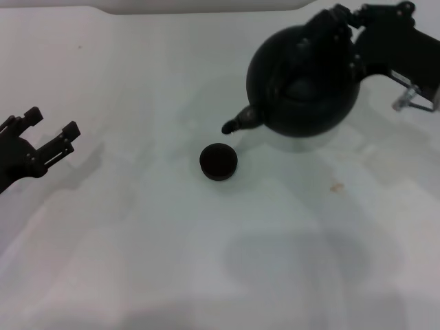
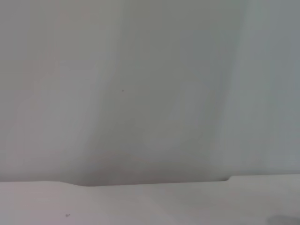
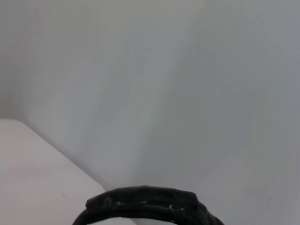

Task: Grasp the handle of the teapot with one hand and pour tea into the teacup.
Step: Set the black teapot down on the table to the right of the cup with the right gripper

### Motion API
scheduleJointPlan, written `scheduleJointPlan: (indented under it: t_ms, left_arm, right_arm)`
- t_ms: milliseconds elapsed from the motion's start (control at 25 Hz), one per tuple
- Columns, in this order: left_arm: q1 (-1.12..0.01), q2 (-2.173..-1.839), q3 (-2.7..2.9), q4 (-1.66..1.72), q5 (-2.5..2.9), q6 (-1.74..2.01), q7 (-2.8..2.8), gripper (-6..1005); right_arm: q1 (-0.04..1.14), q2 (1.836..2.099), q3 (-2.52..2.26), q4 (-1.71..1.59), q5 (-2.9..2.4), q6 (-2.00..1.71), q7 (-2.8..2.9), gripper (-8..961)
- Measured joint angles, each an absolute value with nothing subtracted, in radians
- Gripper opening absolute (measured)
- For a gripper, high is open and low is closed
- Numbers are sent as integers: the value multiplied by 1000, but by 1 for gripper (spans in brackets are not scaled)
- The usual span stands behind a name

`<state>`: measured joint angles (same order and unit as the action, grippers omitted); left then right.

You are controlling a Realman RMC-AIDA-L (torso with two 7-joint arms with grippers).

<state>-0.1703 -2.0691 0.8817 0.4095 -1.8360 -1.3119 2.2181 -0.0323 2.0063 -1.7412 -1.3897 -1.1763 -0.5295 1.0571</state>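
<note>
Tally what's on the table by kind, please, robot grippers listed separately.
Teapot, held by its handle: 1
Teacup: 1
Grippers: 2, left gripper open and idle at the left edge, right gripper shut on the handle
Total: 2 table things, 2 grippers

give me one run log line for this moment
right gripper: shut on handle, teapot lifted and tilted | spout: above and just beyond teacup | left gripper: open, idle at left

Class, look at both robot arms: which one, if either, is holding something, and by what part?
The right gripper holds the teapot by its handle, tilted with the spout toward the teacup. The left gripper is open, holding nothing.
</note>
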Motion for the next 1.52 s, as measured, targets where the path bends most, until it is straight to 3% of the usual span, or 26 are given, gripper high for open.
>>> scheduleJointPlan:
  t_ms: [640, 1520]
  left_arm:
    - [-196, -2068, 885, 410, -1827, -1299, 2218, 847]
    - [-209, -2068, 886, 410, -1826, -1287, 2218, 848]
  right_arm:
    - [-158, 2010, -1507, -1291, -1198, -898, 1000, 107]
    - [-83, 2009, -1431, -1087, -1197, -1003, 925, 108]
